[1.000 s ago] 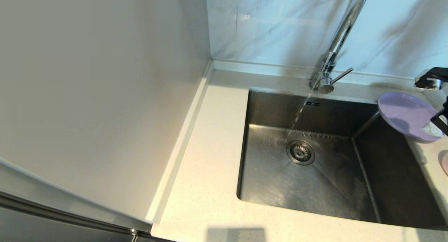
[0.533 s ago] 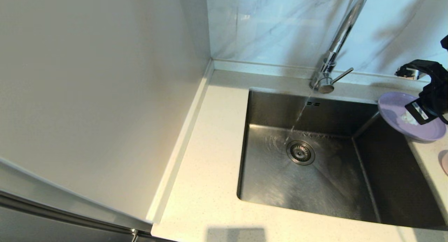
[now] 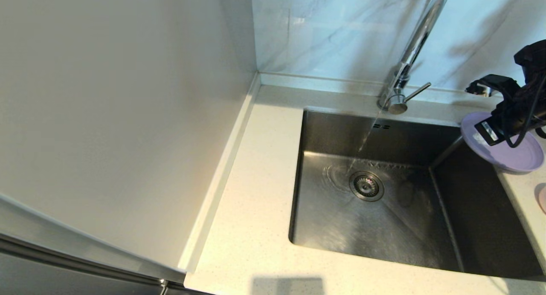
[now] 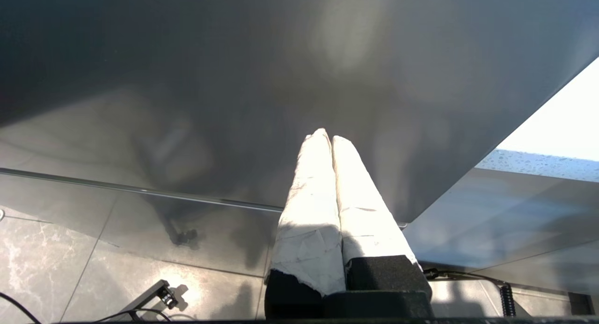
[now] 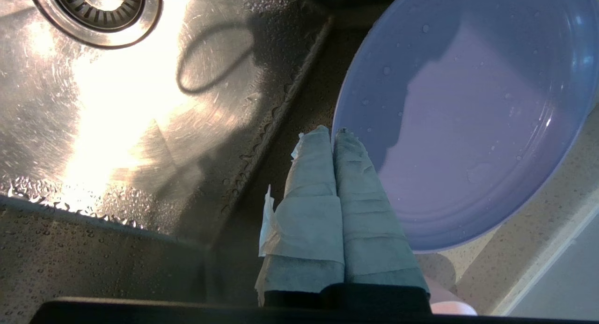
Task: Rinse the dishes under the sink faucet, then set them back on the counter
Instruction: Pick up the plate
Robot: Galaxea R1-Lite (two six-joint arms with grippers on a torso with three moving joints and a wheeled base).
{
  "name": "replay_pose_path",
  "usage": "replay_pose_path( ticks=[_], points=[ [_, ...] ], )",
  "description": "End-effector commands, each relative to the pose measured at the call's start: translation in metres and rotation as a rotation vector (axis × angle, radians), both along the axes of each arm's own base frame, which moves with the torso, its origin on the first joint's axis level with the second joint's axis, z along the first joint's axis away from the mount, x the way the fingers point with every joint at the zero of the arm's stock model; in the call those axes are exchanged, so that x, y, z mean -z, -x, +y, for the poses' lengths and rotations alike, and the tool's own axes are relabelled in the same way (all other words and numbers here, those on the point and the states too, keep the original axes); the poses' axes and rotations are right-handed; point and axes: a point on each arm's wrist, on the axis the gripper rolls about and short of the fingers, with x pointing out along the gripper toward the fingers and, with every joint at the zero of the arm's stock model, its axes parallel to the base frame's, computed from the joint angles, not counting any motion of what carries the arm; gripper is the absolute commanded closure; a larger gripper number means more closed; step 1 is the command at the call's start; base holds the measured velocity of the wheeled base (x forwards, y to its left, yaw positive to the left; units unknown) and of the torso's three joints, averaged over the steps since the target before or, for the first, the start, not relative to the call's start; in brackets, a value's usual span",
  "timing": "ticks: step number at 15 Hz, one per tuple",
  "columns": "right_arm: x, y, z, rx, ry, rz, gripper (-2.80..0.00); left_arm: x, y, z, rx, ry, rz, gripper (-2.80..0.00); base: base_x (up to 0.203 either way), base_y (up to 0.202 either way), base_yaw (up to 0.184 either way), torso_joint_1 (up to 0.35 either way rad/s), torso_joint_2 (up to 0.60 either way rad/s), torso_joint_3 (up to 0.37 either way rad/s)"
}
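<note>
Dishes: one lilac plate overhangs the sink at right on the speckled counter; one faucet runs. Right gripper pressed closed, empty, above the plate's edge.

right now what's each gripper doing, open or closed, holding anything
Left gripper: shut, empty, parked away from the sink.
Right gripper: shut, holding nothing, above the purple plate.

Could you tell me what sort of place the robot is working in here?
Most likely a home kitchen: a steel sink set into a speckled counter, a chrome faucet running water, a marble-look backsplash, and a purple plate by the sink's edge.
</note>
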Motion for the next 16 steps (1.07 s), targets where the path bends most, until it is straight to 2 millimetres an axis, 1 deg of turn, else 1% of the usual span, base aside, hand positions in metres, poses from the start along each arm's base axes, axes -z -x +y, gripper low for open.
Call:
replay_pose_path(
  ticks=[1,16],
  points=[
    [0.0029,-0.0021,-0.0007,-0.001,0.002,0.009,-2.8,0.0,0.0,0.0,0.0,0.0,0.0,0.0,0.0,0.0,0.0,0.0,0.0,0.0],
    [0.0048,-0.0027,-0.0043,0.01,0.007,0.014,-2.8,0.0,0.0,0.0,0.0,0.0,0.0,0.0,0.0,0.0,0.0,0.0,0.0,0.0]
  ],
)
